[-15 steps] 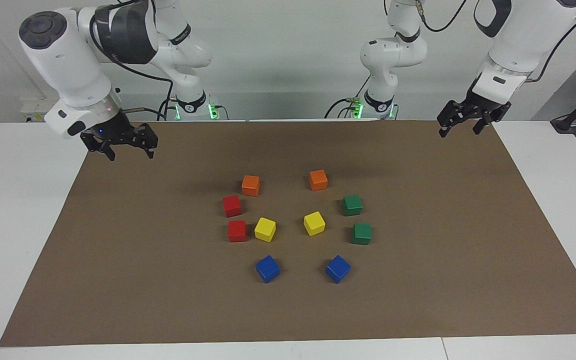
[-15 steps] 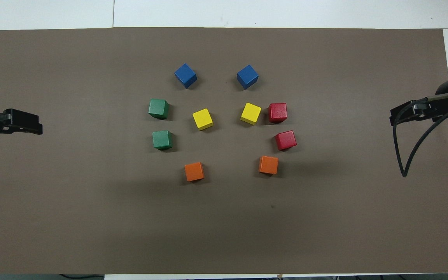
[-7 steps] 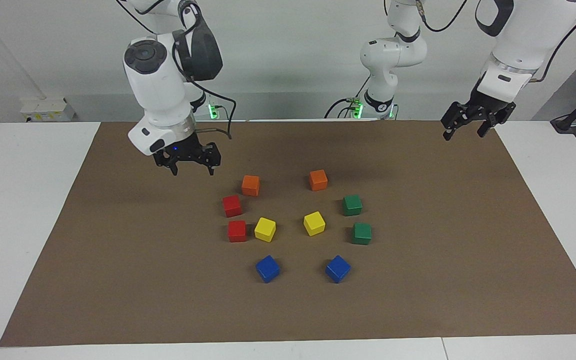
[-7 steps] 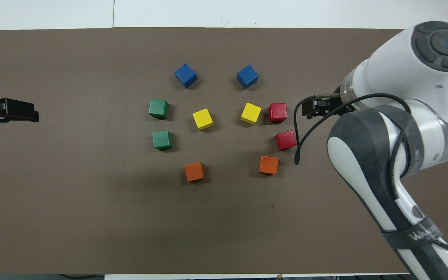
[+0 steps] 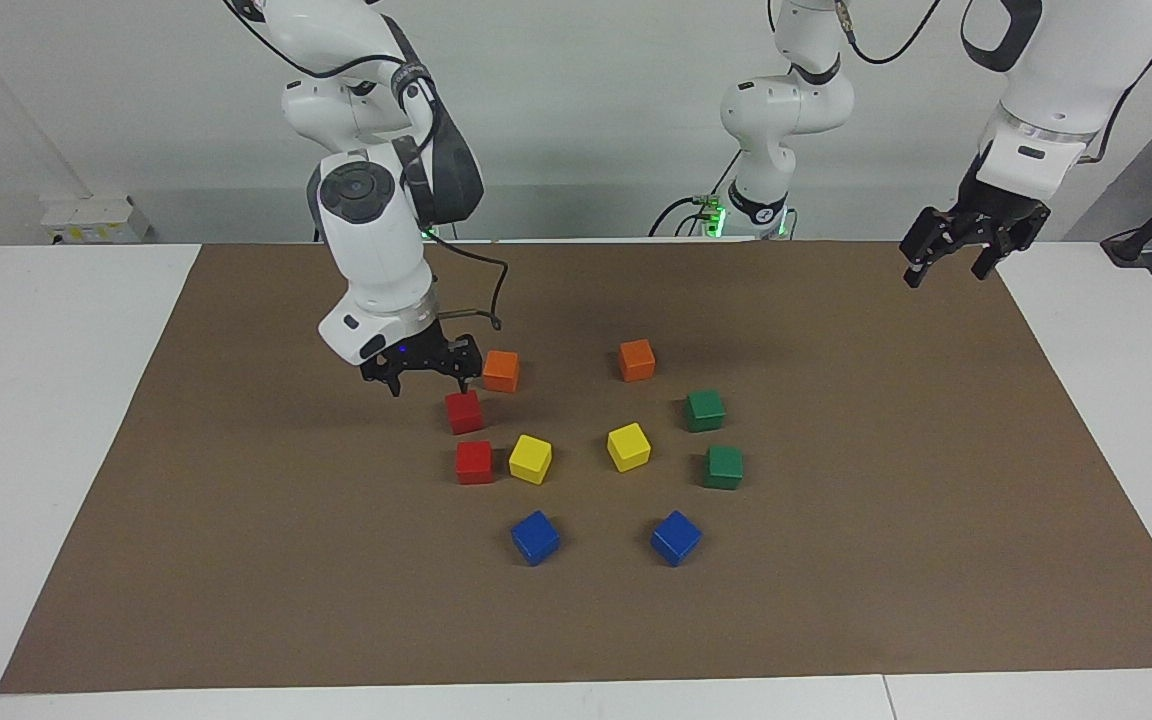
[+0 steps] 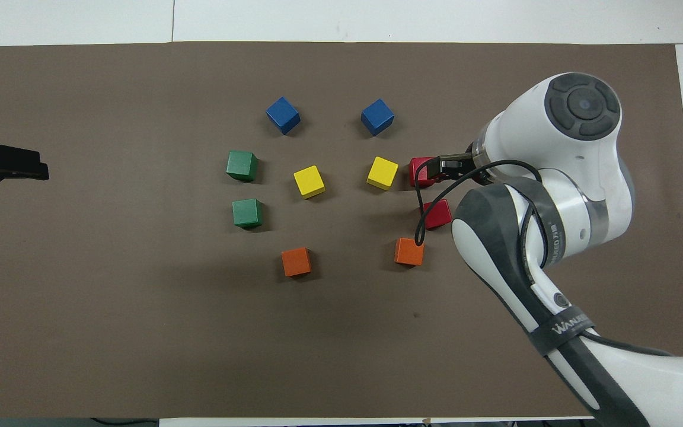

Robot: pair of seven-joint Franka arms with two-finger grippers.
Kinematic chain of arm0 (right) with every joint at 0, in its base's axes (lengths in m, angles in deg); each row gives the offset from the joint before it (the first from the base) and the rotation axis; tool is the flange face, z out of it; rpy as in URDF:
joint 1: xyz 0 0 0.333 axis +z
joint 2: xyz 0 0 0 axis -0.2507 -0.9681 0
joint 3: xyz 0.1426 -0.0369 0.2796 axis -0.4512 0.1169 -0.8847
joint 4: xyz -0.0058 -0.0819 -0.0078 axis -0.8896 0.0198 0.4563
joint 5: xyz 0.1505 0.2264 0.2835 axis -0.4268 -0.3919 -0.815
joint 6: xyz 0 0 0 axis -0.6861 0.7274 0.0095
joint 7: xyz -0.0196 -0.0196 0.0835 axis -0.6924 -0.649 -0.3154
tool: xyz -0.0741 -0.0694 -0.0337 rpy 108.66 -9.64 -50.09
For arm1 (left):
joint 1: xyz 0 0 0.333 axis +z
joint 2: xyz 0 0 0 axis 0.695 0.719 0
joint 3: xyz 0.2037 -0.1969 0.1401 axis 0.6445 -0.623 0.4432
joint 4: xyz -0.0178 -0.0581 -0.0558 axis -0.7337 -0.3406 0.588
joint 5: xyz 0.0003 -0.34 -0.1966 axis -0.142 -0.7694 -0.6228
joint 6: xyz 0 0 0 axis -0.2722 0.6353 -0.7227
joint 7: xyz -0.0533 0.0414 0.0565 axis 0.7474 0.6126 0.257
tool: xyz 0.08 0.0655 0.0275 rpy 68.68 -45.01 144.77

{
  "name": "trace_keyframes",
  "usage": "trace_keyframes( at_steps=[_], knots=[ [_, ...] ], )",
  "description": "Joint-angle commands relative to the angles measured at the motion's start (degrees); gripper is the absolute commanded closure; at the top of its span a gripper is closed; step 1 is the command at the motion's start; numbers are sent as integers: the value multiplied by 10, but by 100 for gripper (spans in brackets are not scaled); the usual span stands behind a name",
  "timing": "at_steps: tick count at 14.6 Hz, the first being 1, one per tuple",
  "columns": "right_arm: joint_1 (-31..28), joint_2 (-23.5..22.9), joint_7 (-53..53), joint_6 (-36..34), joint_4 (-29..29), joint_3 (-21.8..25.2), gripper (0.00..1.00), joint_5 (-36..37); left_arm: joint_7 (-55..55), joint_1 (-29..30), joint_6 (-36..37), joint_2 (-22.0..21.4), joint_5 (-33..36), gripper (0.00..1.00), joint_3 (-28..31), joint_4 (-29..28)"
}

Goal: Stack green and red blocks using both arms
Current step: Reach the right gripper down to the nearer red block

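Two red blocks (image 5: 463,411) (image 5: 474,462) sit side by side on the brown mat toward the right arm's end of the cluster. Two green blocks (image 5: 705,410) (image 5: 724,467) sit toward the left arm's end. My right gripper (image 5: 428,385) hangs open and empty well above the mat, higher than the red block nearer to the robots. In the overhead view the right gripper (image 6: 436,169) partly covers the other red block (image 6: 418,172). My left gripper (image 5: 944,275) waits open and raised over the mat's edge at its own end.
Two orange blocks (image 5: 501,371) (image 5: 637,360) lie nearest the robots. Two yellow blocks (image 5: 530,459) (image 5: 628,446) sit in the middle and two blue blocks (image 5: 535,537) (image 5: 676,537) lie farthest out. The mat (image 5: 236,560) covers most of the white table.
The right arm swung in from its end of the mat to the red blocks and came down lower. The left gripper drifted slightly outward and upward. No block has moved.
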Motion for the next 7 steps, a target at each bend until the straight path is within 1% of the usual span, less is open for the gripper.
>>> trace_keyframes(
  at_steps=[1, 4, 6, 7],
  knots=[
    [7, 12, -5, 44, -51, 0, 0, -5, -10, 0, -15, -17, 7, 0, -5, -33],
    [6, 12, -64, 56, -67, 0, 0, -5, -8, 0, -33, -19, 7, 0, -6, -45],
    [6, 15, -75, 58, -75, 0, 0, -5, -11, -4, -57, -20, 6, 0, -7, -68],
    [6, 16, -76, 69, -80, 0, 0, -5, -11, -6, -62, -27, 6, 0, -9, -81]
  ],
)
